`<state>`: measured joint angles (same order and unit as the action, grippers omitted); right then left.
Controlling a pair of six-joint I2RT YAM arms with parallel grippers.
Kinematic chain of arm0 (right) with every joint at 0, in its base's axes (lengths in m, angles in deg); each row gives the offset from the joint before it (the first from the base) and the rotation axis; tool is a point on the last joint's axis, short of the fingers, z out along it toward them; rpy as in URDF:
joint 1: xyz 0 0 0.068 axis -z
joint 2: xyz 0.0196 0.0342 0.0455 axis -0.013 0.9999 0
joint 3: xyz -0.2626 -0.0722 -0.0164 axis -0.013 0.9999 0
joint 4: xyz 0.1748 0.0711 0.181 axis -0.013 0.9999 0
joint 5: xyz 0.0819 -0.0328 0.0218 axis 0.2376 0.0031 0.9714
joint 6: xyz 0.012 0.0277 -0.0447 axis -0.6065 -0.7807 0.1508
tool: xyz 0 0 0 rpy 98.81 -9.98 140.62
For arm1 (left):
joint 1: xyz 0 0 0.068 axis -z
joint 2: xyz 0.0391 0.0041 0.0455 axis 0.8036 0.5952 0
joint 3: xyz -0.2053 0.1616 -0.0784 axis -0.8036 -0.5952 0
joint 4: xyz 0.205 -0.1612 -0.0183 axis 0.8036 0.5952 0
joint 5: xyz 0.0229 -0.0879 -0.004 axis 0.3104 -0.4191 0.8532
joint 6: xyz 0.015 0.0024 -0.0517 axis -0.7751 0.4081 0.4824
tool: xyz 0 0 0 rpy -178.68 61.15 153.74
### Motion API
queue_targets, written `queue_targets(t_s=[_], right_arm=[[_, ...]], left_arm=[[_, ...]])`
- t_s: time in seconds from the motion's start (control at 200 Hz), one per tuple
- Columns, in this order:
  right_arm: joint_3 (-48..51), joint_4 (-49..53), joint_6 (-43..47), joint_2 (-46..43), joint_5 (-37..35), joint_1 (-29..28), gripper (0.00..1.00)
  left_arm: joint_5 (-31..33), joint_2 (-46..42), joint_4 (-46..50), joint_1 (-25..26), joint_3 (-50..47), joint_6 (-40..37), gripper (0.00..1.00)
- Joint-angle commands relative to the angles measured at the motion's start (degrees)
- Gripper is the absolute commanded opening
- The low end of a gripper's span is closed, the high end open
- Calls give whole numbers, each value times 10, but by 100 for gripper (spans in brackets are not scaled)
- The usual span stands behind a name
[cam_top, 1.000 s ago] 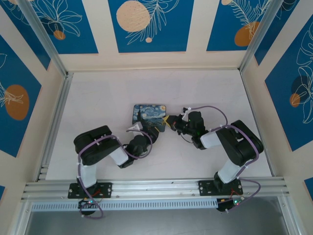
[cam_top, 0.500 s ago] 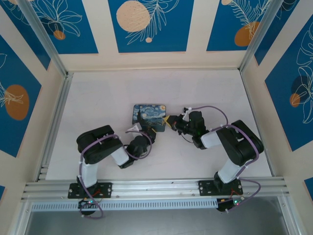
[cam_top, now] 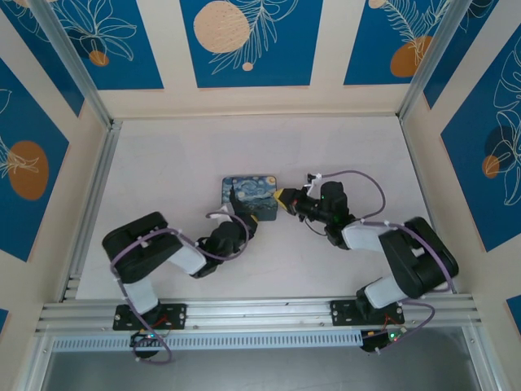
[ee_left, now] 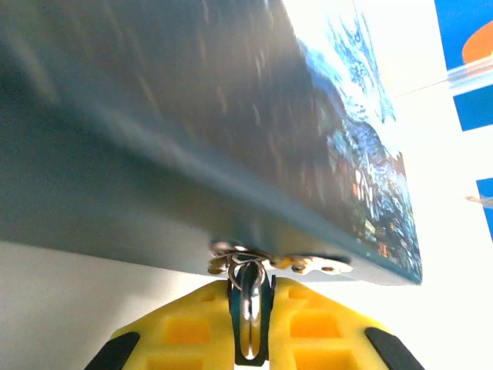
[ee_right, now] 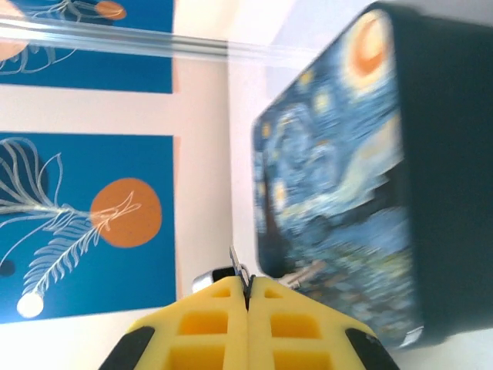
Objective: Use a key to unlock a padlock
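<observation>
left gripper (ee_left: 248, 312) clamped on the padlock (ee_left: 246, 279), padlock hanging at the lower edge of the night-sky box (cam_top: 250, 192), box mid-table (cam_top: 163, 163), key (ee_right: 239, 267) poking from the closed right gripper (ee_right: 248, 297), just beside the box's right end

Box (cam_top: 249, 190): swirling blue-yellow night-sky print, dark teal sides. Yellow pads with black edges on left gripper (ee_left: 251, 287) and right gripper (ee_right: 248, 299). Shiny silver padlock (ee_left: 248, 308), thin grey key (ee_right: 239, 267). Blue wall panels (cam_top: 244, 41) with orange circles and white leaf outlines. Purple cables (cam_top: 358, 175).
</observation>
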<state>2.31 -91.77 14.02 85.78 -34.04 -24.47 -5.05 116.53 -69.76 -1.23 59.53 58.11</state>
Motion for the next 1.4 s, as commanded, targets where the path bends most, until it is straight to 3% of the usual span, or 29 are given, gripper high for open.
queue_targets(t_s=[0.0,0.2,0.4,0.625,0.835,1.04,1.395], right_arm=[[13,97,43,-65,33,-3,0],[81,148,42,-168,24,-22,0],[133,136,19,-220,-23,-68,0],[151,79,-6,-195,-44,-82,0],[156,18,-40,-152,-50,-83,0],[167,-65,-106,-111,-79,-91,0],[160,-67,-139,-122,-137,-121,0]], left_arm=[[-95,-68,95,-27,16,-23,0],[-221,-137,221,-72,60,-45,0],[-314,-143,216,-99,71,-37,0],[-369,-136,175,-113,63,2,0],[-391,-137,131,-124,49,40,0],[-370,-130,71,-125,27,85,0],[-326,-121,0,-124,0,149,0]])
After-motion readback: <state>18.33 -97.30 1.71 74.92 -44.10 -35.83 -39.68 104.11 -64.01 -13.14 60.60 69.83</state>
